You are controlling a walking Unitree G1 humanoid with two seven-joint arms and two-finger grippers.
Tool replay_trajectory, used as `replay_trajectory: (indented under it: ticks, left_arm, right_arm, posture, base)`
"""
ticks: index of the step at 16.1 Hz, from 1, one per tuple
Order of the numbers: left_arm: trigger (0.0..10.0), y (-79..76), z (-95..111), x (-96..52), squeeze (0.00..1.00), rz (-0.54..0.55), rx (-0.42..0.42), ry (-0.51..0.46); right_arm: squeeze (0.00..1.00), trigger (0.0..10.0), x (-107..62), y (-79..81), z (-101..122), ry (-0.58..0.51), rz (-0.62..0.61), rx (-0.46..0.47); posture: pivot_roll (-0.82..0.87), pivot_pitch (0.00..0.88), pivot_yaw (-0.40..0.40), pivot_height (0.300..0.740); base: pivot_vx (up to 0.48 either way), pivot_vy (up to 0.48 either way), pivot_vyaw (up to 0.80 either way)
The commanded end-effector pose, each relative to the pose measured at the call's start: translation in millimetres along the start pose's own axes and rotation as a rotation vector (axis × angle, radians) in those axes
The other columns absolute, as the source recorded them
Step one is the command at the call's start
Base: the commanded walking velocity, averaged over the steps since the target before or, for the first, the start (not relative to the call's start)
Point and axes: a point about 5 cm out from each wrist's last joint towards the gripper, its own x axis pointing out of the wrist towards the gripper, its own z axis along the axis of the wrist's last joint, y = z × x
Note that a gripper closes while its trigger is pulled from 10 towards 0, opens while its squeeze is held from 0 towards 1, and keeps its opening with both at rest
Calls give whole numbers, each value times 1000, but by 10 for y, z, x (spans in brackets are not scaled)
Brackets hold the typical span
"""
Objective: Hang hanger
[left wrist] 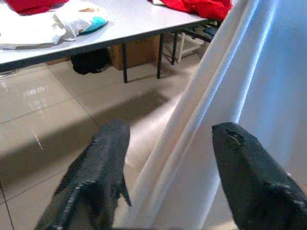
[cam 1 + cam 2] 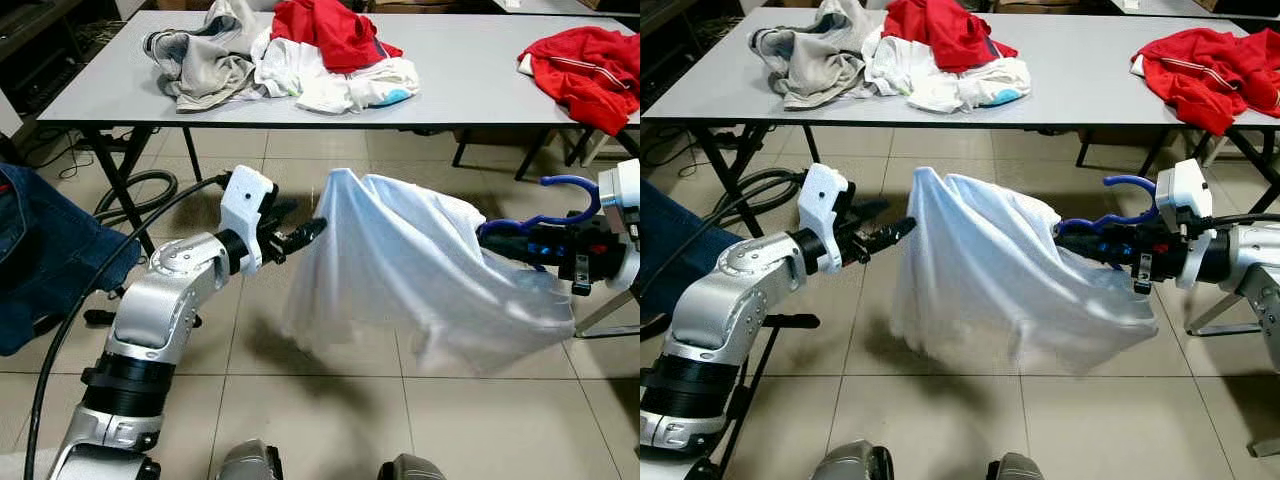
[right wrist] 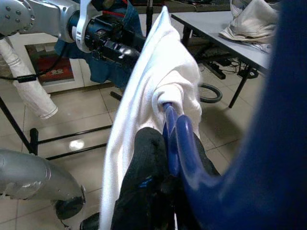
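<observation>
Your right hand (image 2: 1110,245) is clamped on the blue plastic hanger (image 2: 560,205), whose hook curls up just above the wrist, and the hanger's arm runs into the white thin-fabric garment (image 2: 400,265). You can see this close up in the right wrist view: the black fingers (image 3: 144,187) press against the blue bar where it enters the cloth. The garment hangs in the air between your two arms, over the beige tiled floor (image 2: 330,420), draped low on its far side.

Your left hand (image 2: 305,235) sits at the garment's raised peak; its fingers (image 1: 249,177) are spread apart with a fold of white cloth running between them, not pinched.

Beyond, the grey tabletop (image 2: 470,70) carries a heap of grey, white and red clothes (image 2: 290,55) and a separate red garment (image 2: 585,70). A dark blue denim cloth (image 2: 40,255) hangs at your left.
</observation>
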Motion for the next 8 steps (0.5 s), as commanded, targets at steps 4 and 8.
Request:
replay_trajectory:
  ticks: [4, 8]
  left_arm:
    - [0, 33, 10, 87, 0, 43, -30, -29]
    - [0, -76, 19, 112, 0, -43, -83, -59]
  right_arm:
    - [0, 10000, -28, -41, 125, -37, -7, -48]
    - [0, 10000, -30, -46, 121, -36, -12, -47]
  posture:
    - [-140, 0, 15, 740]
    - [-144, 0, 17, 740]
  base:
    - [0, 0, 0]
    - [0, 0, 0]
